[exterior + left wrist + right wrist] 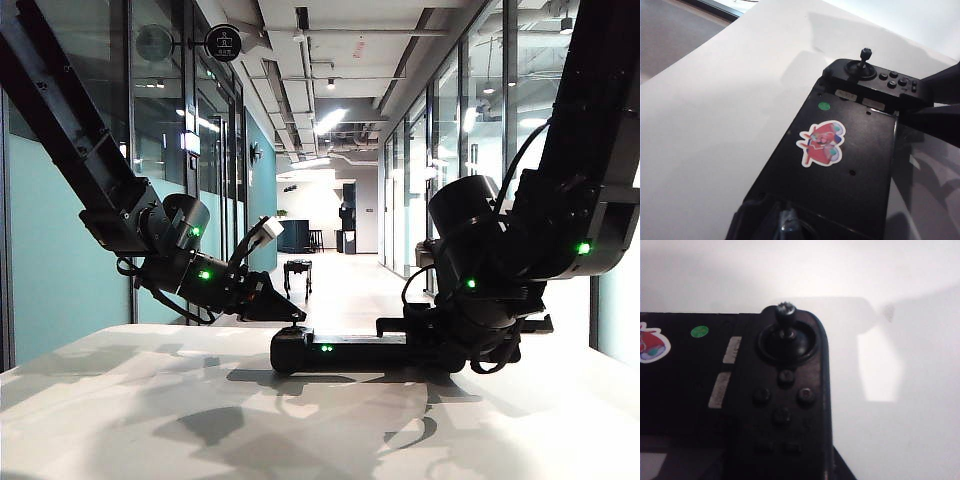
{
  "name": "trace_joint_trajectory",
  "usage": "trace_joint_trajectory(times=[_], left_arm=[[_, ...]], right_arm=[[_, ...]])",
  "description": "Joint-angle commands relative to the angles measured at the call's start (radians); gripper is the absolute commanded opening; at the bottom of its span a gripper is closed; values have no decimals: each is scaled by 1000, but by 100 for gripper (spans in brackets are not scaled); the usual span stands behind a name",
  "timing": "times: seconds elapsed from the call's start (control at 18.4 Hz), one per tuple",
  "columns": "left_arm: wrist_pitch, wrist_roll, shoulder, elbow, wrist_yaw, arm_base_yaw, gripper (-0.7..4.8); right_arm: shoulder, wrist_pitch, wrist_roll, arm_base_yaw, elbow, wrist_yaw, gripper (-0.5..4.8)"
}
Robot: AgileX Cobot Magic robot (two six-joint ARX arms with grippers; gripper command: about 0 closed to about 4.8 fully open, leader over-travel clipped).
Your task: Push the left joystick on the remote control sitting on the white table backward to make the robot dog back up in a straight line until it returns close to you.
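Currently the remote (pixel 340 350) is lying mid-table (pixel 150 400), toward the far edge. Right gripper (pixel 410 328) is clamping its right end. Left gripper (pixel 285 312) is hovering over the left end; fully shut, left joystick hidden. Dog (pixel 298 270) is standing far down the corridor. Advice: pull the stick straight back, no sideways drift.

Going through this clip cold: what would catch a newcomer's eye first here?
Most striking are the two black arms meeting low over the white table, the left gripper and right gripper flanking the remote control at its far edge. Next, the bright red sticker on the controller's flat middle, seen from the left wrist. Far down the corridor stands the small robot dog.
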Motion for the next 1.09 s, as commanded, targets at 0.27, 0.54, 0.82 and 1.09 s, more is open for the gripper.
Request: trace_joint_trajectory(times=[0.27,0.54,0.82,1.09], left_arm=[[-32,28,-3,3,19,-2,-6],[-32,31,-4,3,18,-2,-6],[-37,45,-4,3,18,-2,-6],[-41,45,-4,3,19,-2,-6]], right_arm=[[-6,32,4,-1,4,9,207],[-6,32,4,-1,4,9,207],[-6,32,4,-1,4,9,207],[-6,32,4,-1,4,9,207]])
